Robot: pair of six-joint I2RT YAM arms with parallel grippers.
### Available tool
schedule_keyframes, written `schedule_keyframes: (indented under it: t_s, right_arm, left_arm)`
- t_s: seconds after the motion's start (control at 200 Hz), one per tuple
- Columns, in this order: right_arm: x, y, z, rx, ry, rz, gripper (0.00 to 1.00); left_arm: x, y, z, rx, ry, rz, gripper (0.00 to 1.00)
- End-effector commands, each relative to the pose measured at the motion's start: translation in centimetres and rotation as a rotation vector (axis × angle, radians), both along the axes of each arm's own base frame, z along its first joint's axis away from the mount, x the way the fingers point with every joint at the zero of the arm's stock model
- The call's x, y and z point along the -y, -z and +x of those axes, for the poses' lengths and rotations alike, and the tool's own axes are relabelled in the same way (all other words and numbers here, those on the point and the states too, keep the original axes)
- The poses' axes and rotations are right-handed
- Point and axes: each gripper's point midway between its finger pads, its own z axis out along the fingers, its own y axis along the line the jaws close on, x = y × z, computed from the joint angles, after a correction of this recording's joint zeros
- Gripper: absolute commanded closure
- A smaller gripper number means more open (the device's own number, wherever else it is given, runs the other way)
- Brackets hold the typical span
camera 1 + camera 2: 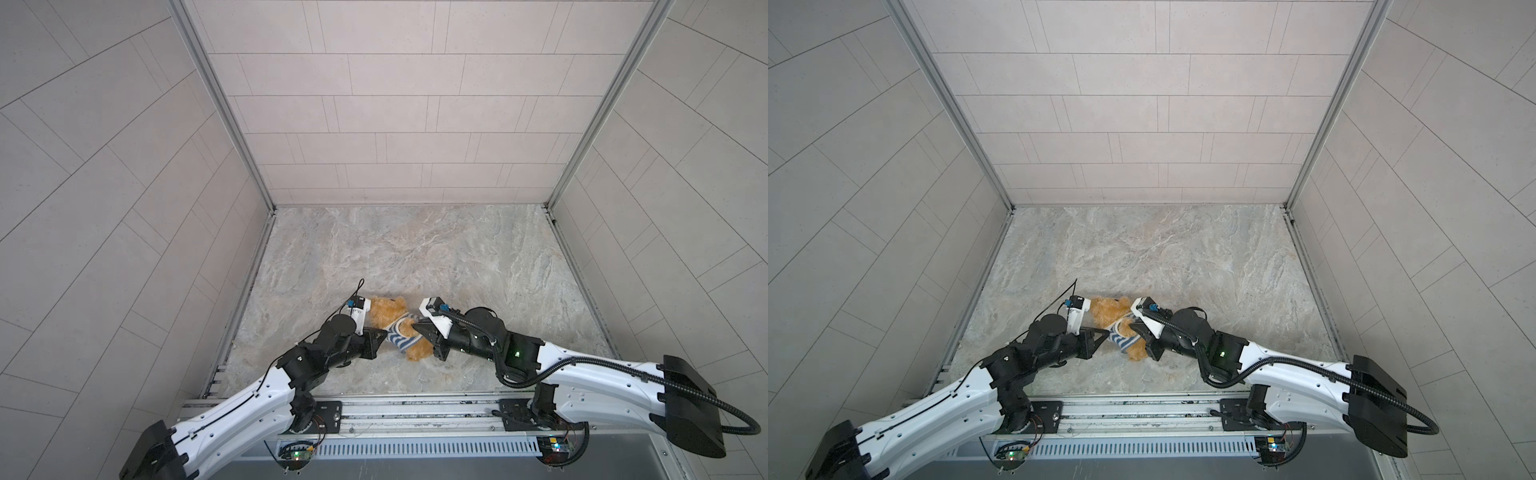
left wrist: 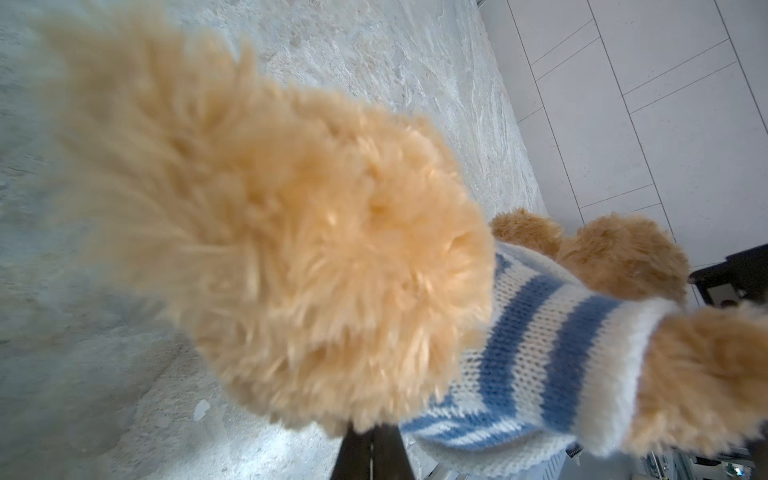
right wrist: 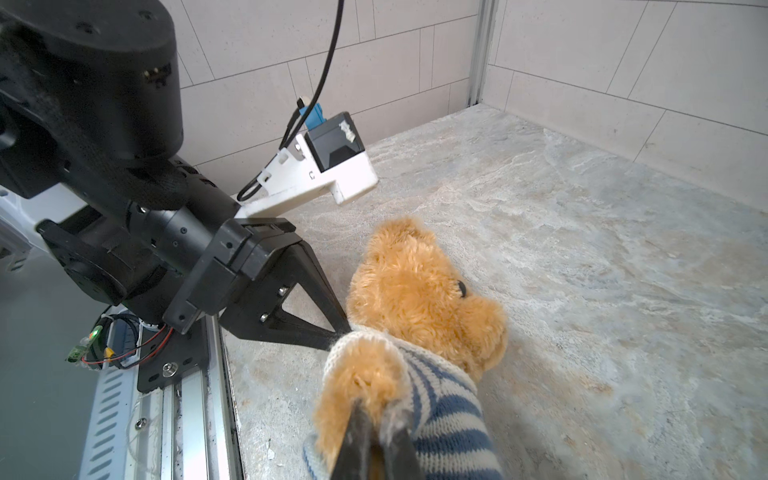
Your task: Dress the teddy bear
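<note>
The golden-brown teddy bear lies on the marble-patterned table near the front, wearing a blue-and-white striped shirt on its body. My left gripper is shut, its tips at the shirt's white rim by the bear's neck; fur hides the pinch in the left wrist view. From the other side, my right gripper is shut on the bear's arm where it leaves the sleeve.
Tiled walls close the marble table at the back and on both sides. A metal rail with both arm bases runs along the front edge, close in front of the bear.
</note>
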Motion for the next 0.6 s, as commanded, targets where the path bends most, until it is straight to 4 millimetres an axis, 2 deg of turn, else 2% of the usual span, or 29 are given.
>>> schedule_keyframes:
  t_s: [0.0, 0.14, 0.215, 0.305, 0.441, 0.541, 0.596]
  right_arm:
    - [-0.5, -3.4, 0.2, 0.056, 0.006, 0.114, 1.00]
    - [-0.9, -3.1, 0.4, 0.041, 0.012, 0.109, 1.00]
    - [-1.4, -2.9, 0.4, 0.038, 0.015, 0.094, 1.00]
    - [-2.3, -2.4, 0.8, 0.021, 0.027, 0.080, 0.94]
    - [-2.9, -1.2, 1.6, -0.017, 0.066, 0.078, 0.80]
    - [-3.0, -0.6, 2.1, -0.030, 0.089, 0.070, 0.70]
    - [-2.9, -0.6, 2.3, -0.031, 0.096, 0.074, 0.65]
  left_arm:
    - [-0.6, 0.4, 0.8, 0.019, -0.031, 0.036, 1.00]
    - [0.6, -1.5, 1.7, 0.064, -0.011, -0.009, 1.00]
    - [1.4, -2.1, 2.4, 0.078, -0.006, -0.024, 0.94]
    - [2.6, -2.7, 3.2, 0.097, 0.006, -0.054, 0.85]
    - [2.7, -1.5, 3.8, 0.068, -0.015, -0.031, 0.76]
    - [1.3, -0.1, 4.0, 0.045, -0.060, 0.014, 0.65]
    - [0.1, 0.7, 4.1, 0.031, -0.092, 0.035, 0.62]
